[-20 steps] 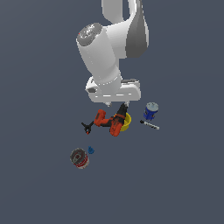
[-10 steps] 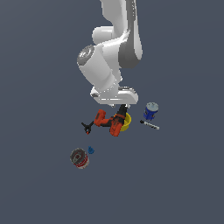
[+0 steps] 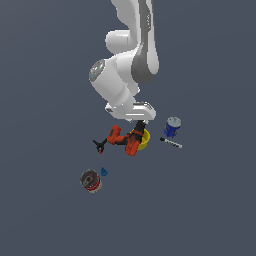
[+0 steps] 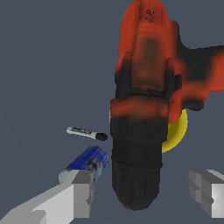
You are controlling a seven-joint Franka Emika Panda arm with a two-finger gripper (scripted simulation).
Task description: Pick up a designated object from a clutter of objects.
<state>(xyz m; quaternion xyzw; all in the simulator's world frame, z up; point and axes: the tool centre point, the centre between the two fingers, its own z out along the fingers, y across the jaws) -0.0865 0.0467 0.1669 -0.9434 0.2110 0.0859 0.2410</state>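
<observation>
The white, smooth-shelled robot arm (image 3: pixel 125 75) hangs over the plain grey floor (image 3: pixel 50 220), its gripper (image 4: pixel 142 192) low over the clutter. In the wrist view the two pale blocky fingers (image 4: pixel 78 192) stand wide apart, one on each side of the chuck, with a gap on both sides — they hold nothing.

The red-orange and black cordless power drill (image 3: pixel 125 141) lies on its side near the middle of the floor. Its long axis runs from the red rear of the motor housing to the ribbed, cylindrical black chuck, which points toward the gripper in the wrist view.

Just behind it sits the small round yellow bowl (image 3: pixel 144 140), touching or nearly so. Towards the exterior view's right stand a blue cylindrical can (image 3: pixel 172 127) and a thin white marker (image 3: pixel 171 143). A red-banded can (image 3: pixel 90 180) lies well apart, a small blue bit (image 3: pixel 104 171) beside it — and a tiny black clamp (image 3: pixel 99 145) sits by the drill.
</observation>
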